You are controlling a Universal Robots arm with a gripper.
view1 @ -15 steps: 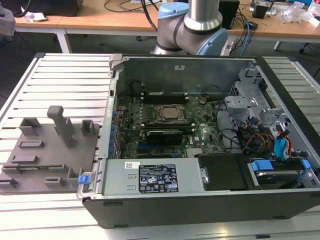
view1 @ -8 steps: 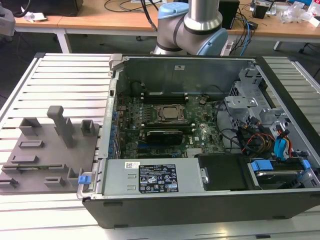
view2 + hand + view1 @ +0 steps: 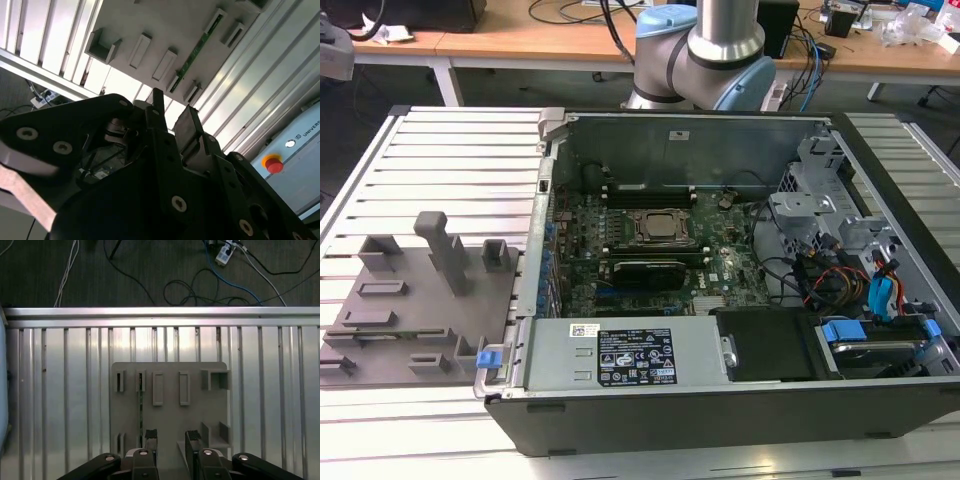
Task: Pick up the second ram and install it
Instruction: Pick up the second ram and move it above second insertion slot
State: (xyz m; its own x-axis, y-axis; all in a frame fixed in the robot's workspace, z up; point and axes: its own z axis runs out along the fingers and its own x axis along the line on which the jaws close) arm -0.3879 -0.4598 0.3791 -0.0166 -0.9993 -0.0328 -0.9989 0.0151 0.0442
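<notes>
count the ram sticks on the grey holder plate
1: a green ram stick on the grey holder plate, ahead of the open gripper, which hides part of the plate.

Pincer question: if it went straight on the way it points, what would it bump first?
Probably the bare plate of the grey holder, between its slots. The open pincer points at it. The ram lies a little to one side of that line, though depth is hard to judge.

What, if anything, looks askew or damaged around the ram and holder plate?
Nothing stands out. The ram sits straight in its slots on the holder plate, and the open claw hangs over the plate, empty.
</notes>
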